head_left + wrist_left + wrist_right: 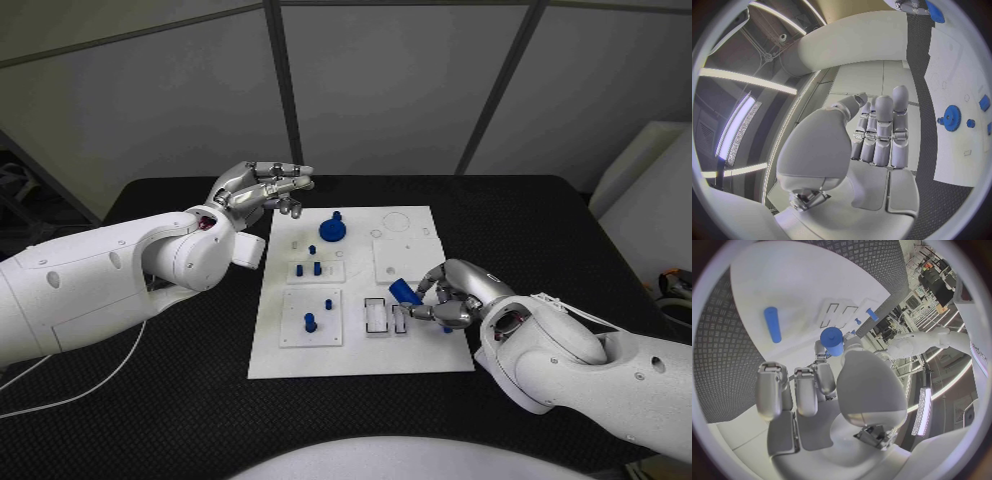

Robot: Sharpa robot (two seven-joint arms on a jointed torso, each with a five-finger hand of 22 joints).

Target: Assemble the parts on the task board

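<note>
The white task board (418, 352) lies mid-table. At the board's right edge my right hand (450, 297) pinches a short blue cylinder (405, 292) between thumb and fingers, just right of two empty rectangular slots (387, 317). The right wrist view shows that cylinder (833, 341) at the fingertips, with a blue peg (772, 324) lying flat on the board (798, 285) beyond. A blue gear (333, 230) stands at the board's far middle. Small blue pegs (307, 268) stand in the left blocks. My left hand (261, 187) hovers past the board's far-left corner, holding nothing.
The black table (173, 390) surrounds the board, with bare room at front left and far right. From the left wrist, the left hand (879, 132) has straight fingers side by side, and the gear (949, 118) sits on the board (954, 70) to one side.
</note>
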